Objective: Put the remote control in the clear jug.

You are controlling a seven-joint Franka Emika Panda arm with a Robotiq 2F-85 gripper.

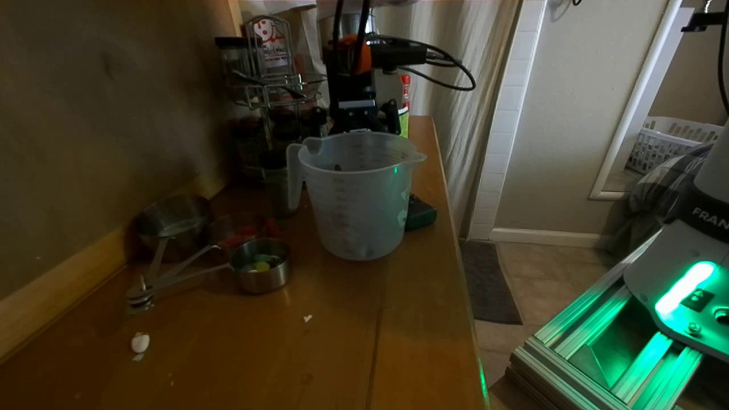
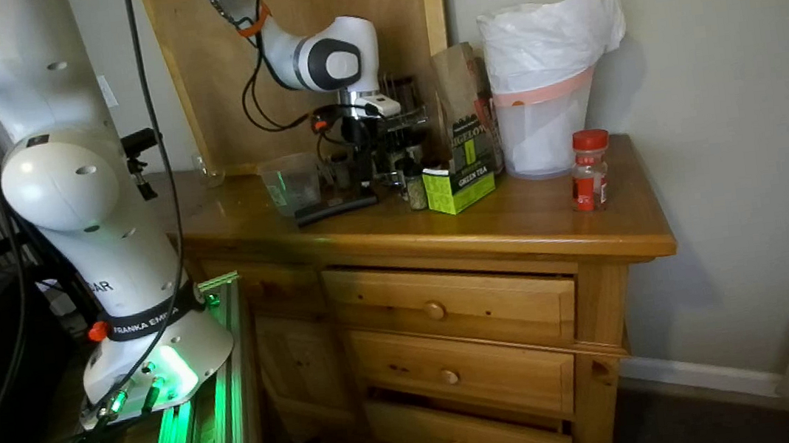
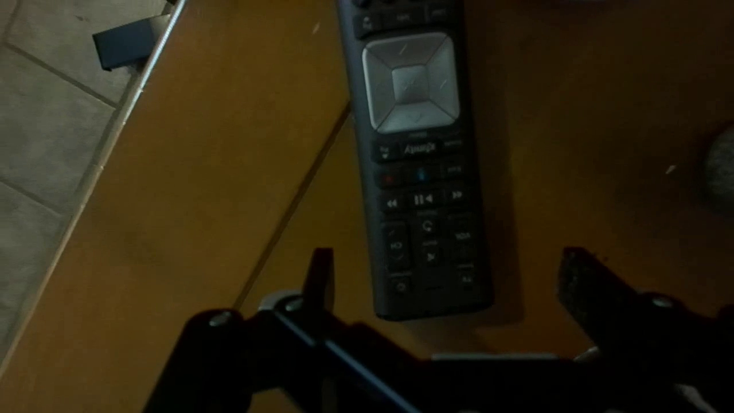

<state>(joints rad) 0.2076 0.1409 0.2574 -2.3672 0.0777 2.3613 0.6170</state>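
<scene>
1. Wrist view: the claw stands wide, lined up across the remote control, presumably to pinch its narrow width.
2. In an exterior view, the remote control lies on the bench just beside the clear jug.
3. In an exterior view, the clear jug stands upright, presumably to receive it.

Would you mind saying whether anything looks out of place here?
A white lump and a smaller white scrap lie on the wooden top, like stray debris; the lowest visible drawer shows a dark gap above its front, so it may be ajar.
</scene>
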